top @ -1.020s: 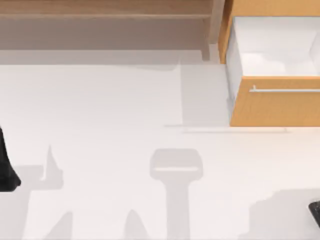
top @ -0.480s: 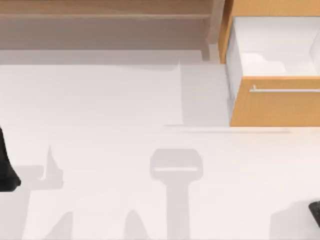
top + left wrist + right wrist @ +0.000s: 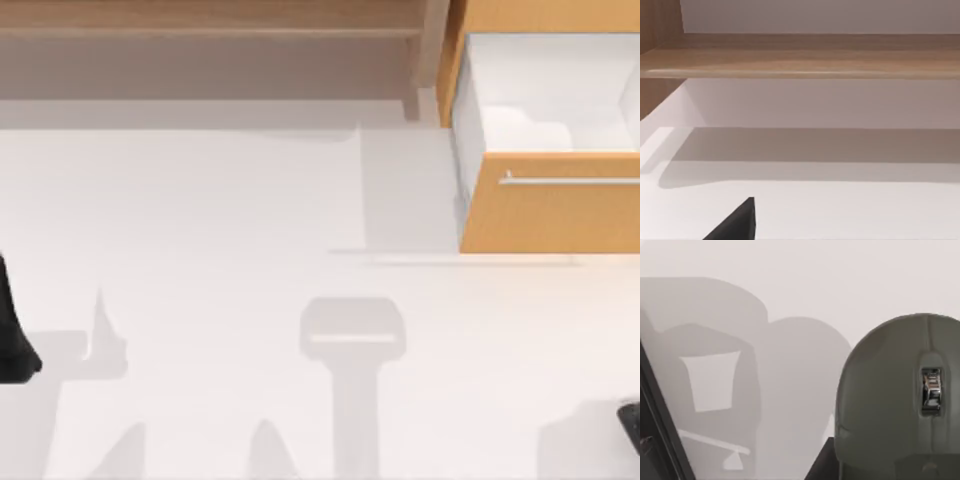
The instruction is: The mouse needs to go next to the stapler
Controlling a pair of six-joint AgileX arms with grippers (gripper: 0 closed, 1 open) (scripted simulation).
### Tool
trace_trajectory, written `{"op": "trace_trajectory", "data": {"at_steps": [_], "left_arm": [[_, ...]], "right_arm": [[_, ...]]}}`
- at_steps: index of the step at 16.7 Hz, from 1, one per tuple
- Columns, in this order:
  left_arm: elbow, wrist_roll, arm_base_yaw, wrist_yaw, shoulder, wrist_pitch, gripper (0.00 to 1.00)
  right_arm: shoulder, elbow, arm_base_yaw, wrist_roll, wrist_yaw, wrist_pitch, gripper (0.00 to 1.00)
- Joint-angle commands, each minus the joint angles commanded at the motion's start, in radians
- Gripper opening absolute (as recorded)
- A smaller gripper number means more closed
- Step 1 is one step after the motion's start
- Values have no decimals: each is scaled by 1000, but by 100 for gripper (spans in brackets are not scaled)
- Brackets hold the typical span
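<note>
— Where's the glossy dark domed mouse (image 3: 897, 400) with the silver scroll wheel?
— Close under the right gripper (image 3: 630, 425), at the lower right corner of the white bench (image 3: 220, 220).
— Are the jaws holding it?
— Cannot tell, for the right arm. The left gripper (image 3: 14, 345) is parked at the left edge.
— Anything else?
— An orange drawer (image 3: 550, 212) stands open at upper right, beside a wooden shelf (image 3: 200, 20).

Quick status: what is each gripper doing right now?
Left gripper: parked at table's left edge, state cannot be told.
Right gripper: at lower right edge, mouse close by, state cannot be told.
</note>
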Motion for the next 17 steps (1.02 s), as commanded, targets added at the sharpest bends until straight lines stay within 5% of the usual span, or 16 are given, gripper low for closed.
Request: {"op": "trace_trajectory", "data": {"at_steps": [17], "left_arm": [[0, 0, 0, 0, 0, 0, 100]], "right_arm": [[7, -16, 1, 5, 1, 69, 0]]}}
